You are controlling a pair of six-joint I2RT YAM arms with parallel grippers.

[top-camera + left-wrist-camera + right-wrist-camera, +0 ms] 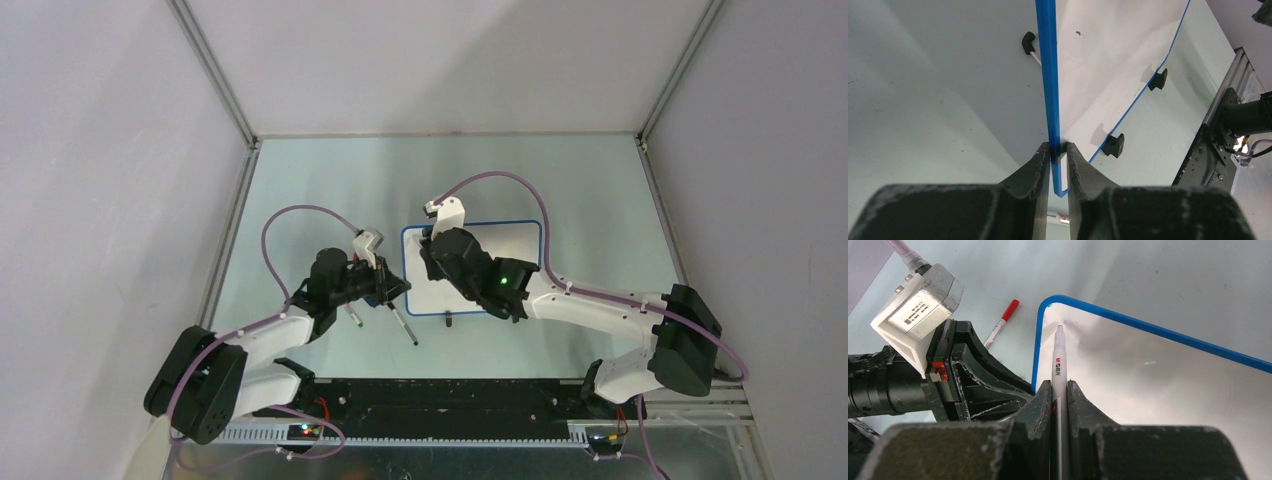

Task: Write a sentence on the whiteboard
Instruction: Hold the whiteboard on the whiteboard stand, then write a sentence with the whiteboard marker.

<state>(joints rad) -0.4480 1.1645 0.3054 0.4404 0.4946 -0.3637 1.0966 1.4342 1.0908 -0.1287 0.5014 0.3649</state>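
See board (510, 250) lying flat on the desk (320, 180), roughly central, glossy white with a thin blue rim and rounded corners. Count two black clip feet (1113, 145) on one long edge from the left wrist view. Make out only one, on the near edge, from the top.

Have left fingers (1045, 152) closed down to a narrow gap, pinching the board's short left edge, one finger on each side of the blue rim. Matches the top view, with the left wrist right at that edge and the arm reaching in from the near left.

Have right fingers (1045, 397) fully closed on a marker (1059, 352), white barrel with a red logo, sticking out well past the fingertips. Puts the tip over the board just inside a rounded corner, the far-left one going by the top view. Cannot confirm tip contact with the surface. Shows the right arm stretched in from the near right, wrist above the board's left part.

Spot a red-capped pen (1000, 326) loose on the desk beyond the left wrist. Find two loose pens (404, 325) from the top, just near-left of the board by the left wrist, too small to tell caps. Note a small dark speck on the white face in the left wrist view.
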